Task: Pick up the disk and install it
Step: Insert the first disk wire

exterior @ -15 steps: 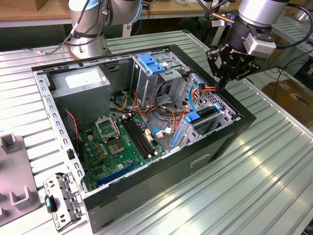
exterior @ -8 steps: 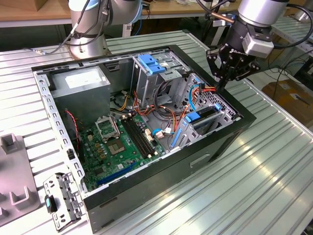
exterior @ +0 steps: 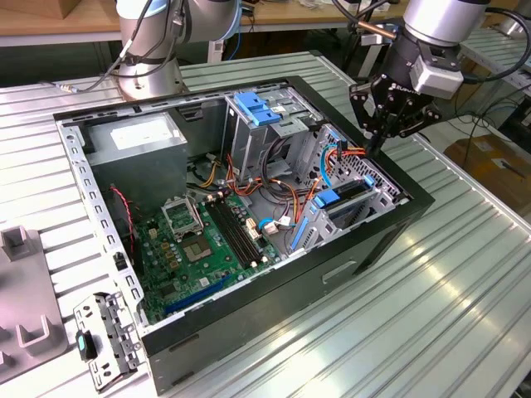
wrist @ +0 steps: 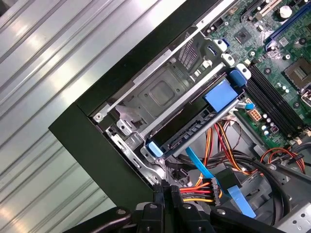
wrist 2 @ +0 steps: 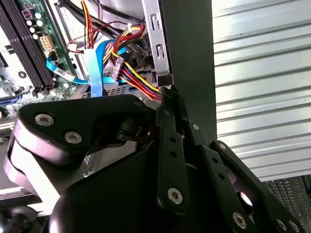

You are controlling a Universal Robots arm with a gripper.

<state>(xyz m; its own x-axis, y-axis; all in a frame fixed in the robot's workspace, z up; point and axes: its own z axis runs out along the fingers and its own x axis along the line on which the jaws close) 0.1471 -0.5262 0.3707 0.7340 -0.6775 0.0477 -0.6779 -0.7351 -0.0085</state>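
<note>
End effector (exterior: pixel 375 146), closed on a bundle of power cables, hovers over the computer case's (exterior: pixel 249 323) corner where the disk (wrist: pixel 188 130) sits; rigid, probably shock-sensitive, best gripped by its blue rail (wrist: pixel 154 148).

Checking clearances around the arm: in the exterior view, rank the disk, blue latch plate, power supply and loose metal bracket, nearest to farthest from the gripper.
From the gripper:
1. disk, in the case, just below it.
2. blue latch plate, atop the drive cage.
3. power supply, case corner toward the exterior view's left.
4. loose metal bracket, outside the case.
</note>
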